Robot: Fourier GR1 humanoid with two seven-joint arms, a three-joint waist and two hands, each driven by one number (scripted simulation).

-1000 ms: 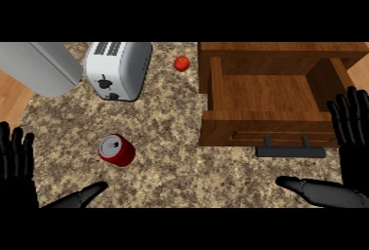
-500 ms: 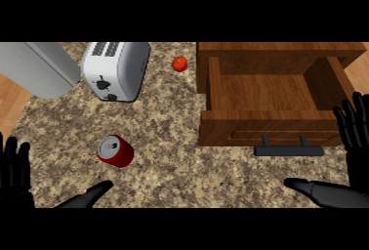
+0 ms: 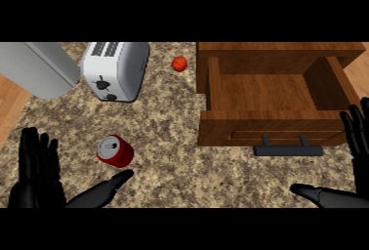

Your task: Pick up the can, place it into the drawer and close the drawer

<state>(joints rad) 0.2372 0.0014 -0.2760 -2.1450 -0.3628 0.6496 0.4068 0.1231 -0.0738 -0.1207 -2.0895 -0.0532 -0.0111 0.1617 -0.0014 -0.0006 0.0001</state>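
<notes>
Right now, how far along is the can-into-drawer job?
Done: only that the drawer stands open. In hand: nothing; the can sits on the counter, with the open left hand beside it and the open right hand near the drawer. Left: grasp, place, close.

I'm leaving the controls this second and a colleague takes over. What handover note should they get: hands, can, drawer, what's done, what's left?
Left hand: open, holding nothing, lower left, thumb pointing toward the can.
Right hand: open, holding nothing, at the right edge beside the drawer front.
Can: red, on the counter, just beyond the left thumb, not grasped.
Drawer: pulled open, nothing visible inside; its handle faces the robot.
Done: only that the drawer stands open.
Left: grasp the can, put it in the drawer, push the drawer shut.
</notes>
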